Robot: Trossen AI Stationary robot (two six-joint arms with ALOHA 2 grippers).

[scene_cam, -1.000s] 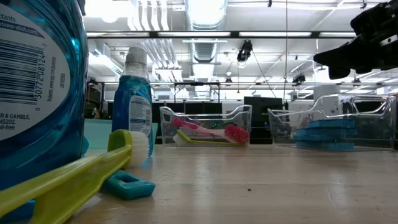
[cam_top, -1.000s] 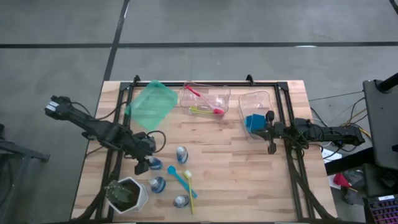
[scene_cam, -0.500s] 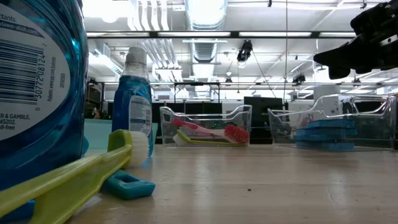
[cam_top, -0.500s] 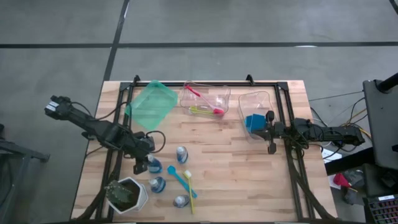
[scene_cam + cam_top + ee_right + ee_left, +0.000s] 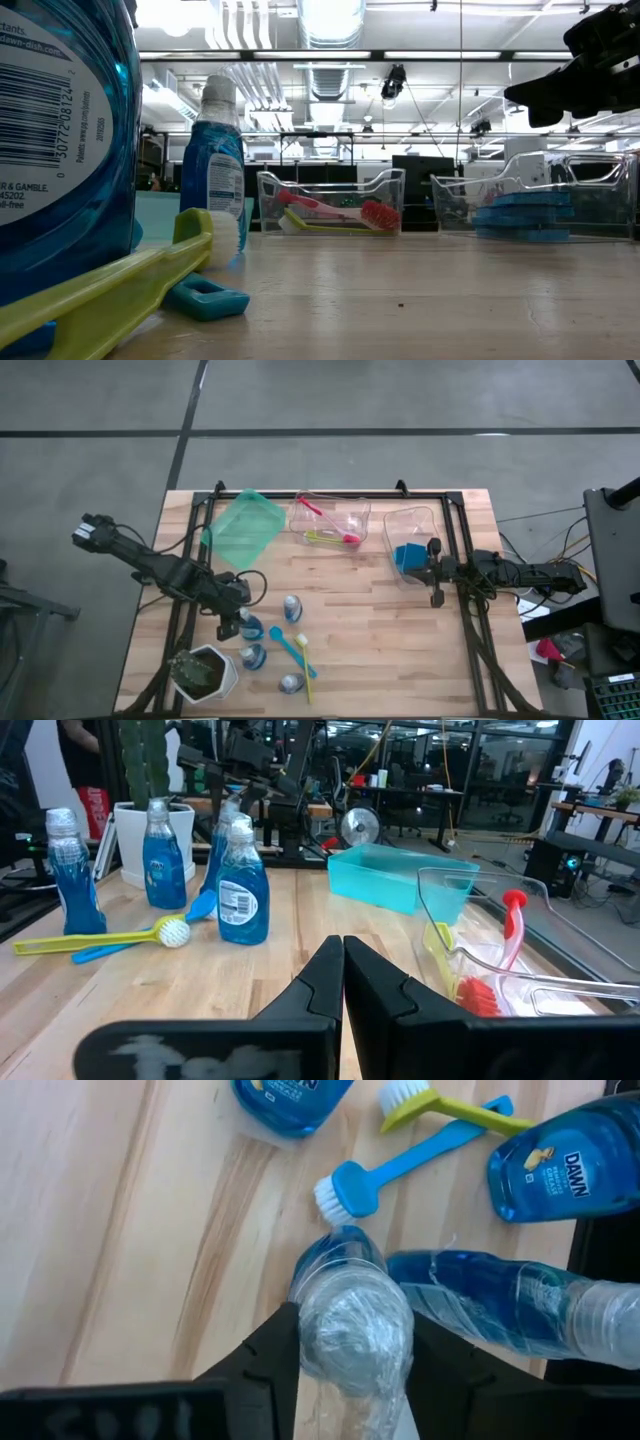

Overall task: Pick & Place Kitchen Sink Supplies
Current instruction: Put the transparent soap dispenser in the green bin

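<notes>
Gripping the capped top of a small bottle of blue liquid (image 5: 350, 1315), the left gripper (image 5: 240, 622) has its two dark fingers (image 5: 262, 1365) pressed against both sides of the wrapped cap, about half closed around it. This bottle stands on the wooden table (image 5: 380, 640) at its near left, just beside a second bottle (image 5: 520, 1305) that leans in close to it. A blue brush (image 5: 400, 1165) and a yellow-green brush (image 5: 450, 1110) lie just beyond, with two more bottles nearby. A white pot with a plant (image 5: 203, 672) sits at the near left corner. The right gripper (image 5: 436, 573) hangs at the right side beside a clear bin (image 5: 410, 520) holding blue sponges (image 5: 408, 557), its fingers fully closed on nothing.
</notes>
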